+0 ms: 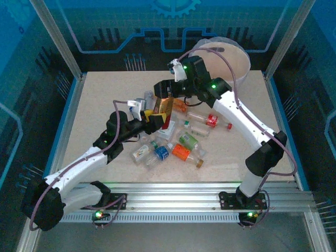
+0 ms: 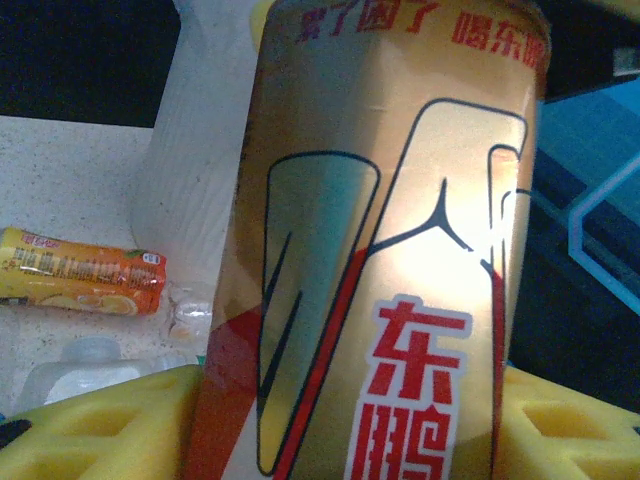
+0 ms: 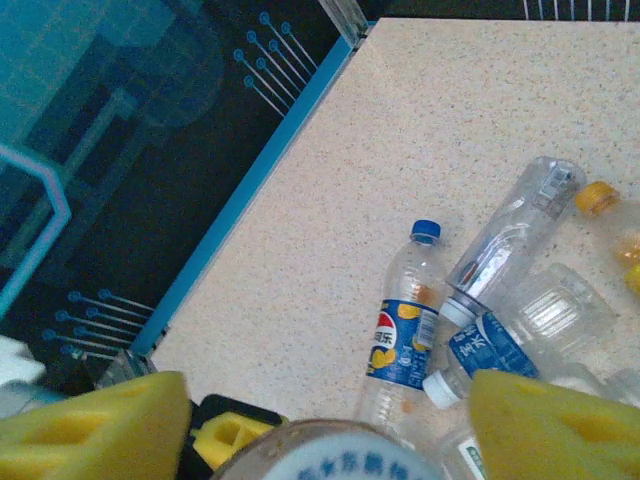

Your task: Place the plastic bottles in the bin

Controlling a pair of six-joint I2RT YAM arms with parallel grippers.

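- The left fingers [image 2: 90, 430] are clenched on the gold Dongpeng bottle [image 2: 390, 270] above the tabletop [image 1: 105, 94]; the right fingers [image 3: 90, 425] straddle its end, apparently unclamped.
- Right should close firmly before left lets go, then carry it to the bin [image 1: 239, 60].

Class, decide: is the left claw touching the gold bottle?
Touching. The left wrist view shows the gold bottle wedged between the left claw's yellow pads, both pressed against its sides.

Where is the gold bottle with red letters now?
In the top view, the gold bottle is mid-table, in the left hand, behind the bottle pile.
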